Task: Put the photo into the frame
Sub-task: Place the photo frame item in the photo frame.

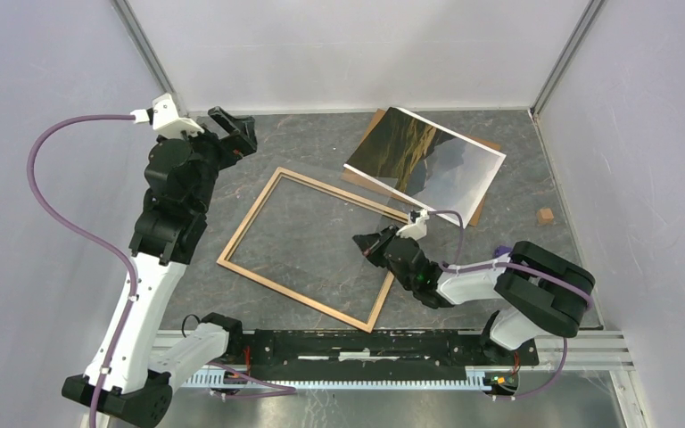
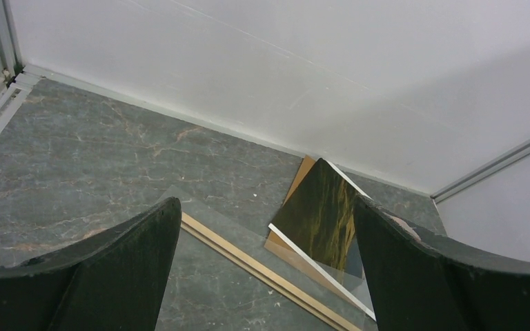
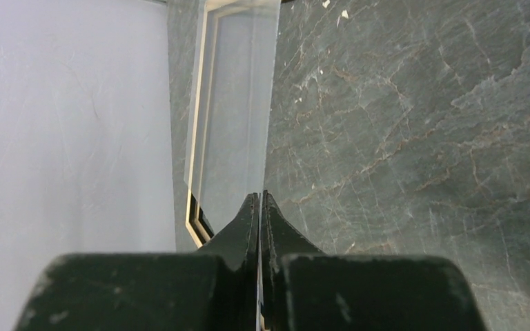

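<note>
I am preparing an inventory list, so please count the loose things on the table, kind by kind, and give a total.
picture frame: 1
photo: 1
brown backing board: 1
clear pane: 1
small wooden block: 1
Total: 5

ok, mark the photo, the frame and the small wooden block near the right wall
photo (image 1: 424,160), top view, middle of the print.
frame (image 1: 294,294), top view, on its near rail.
wooden block (image 1: 545,216), top view, its top face.
</note>
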